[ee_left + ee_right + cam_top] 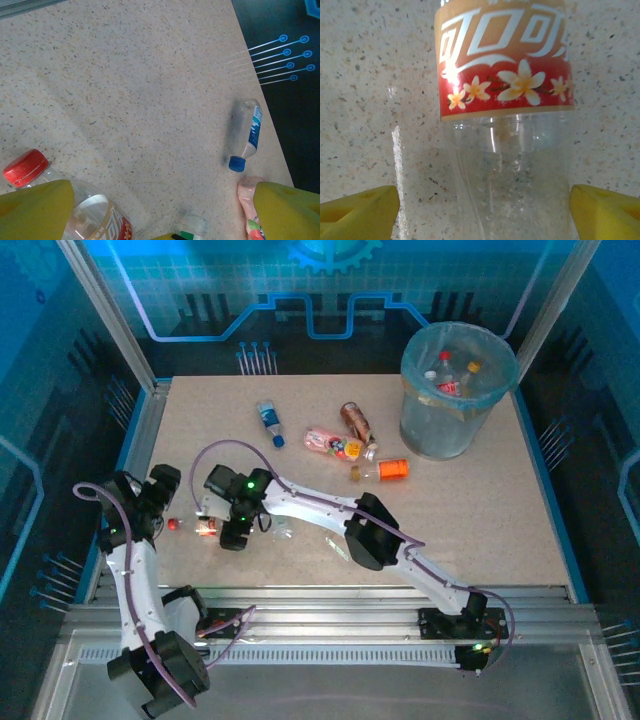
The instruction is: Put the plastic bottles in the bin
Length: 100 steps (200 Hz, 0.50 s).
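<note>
A clear bottle with a red flowered label [504, 75] lies on the table between the yellow fingers [360, 210] of my right gripper [482, 215]. That gripper is open, with a gap on the left side of the bottle. The same bottle [205, 527] shows beside the right gripper [232, 532], its red cap [25, 167] pointing at my left gripper [160, 508]. My left gripper [160, 215] hangs open with nothing between its fingers. The blue-labelled bottle [268, 420], pink one [330, 443], brown one [355, 422] and orange one [388, 469] lie mid-table. The bin [455, 425] stands far right.
Some bottles [450, 380] lie inside the bin's blue bag. A blue-capped bottle [245, 132] lies near the table's edge, with a pink bottle [247, 200] close to my left gripper's right finger [287, 210]. A small clear bottle end [195, 225] shows low down.
</note>
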{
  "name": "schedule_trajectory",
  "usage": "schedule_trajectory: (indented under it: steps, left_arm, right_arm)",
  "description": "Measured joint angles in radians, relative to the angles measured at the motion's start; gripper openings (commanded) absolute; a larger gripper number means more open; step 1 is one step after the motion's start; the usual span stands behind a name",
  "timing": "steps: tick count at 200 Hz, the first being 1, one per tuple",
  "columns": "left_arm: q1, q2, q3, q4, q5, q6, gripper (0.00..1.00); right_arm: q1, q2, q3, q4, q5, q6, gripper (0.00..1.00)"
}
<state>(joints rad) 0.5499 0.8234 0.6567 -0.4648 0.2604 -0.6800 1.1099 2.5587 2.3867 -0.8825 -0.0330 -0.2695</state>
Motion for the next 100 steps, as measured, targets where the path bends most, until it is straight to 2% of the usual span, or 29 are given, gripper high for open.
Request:
schedule_trajectory:
  steps: [34,75,100]
  left_arm:
    - [0.000,0.000,0.000,0.001,0.011,0.000,0.92]
    - [0.000,0.000,0.002,0.001,0.026,0.000,0.92]
    - [0.000,0.003,0.018,-0.002,0.030,0.000,0.91]
  right_arm:
    - [0.000,0.029,0.019,-0.004,0.019,-0.015,0.83]
    - [0.000,0.043,0.055,-0.016,0.055,-0.030,0.63]
    - [0.000,0.043,0.061,-0.017,0.060,-0.021,0.56]
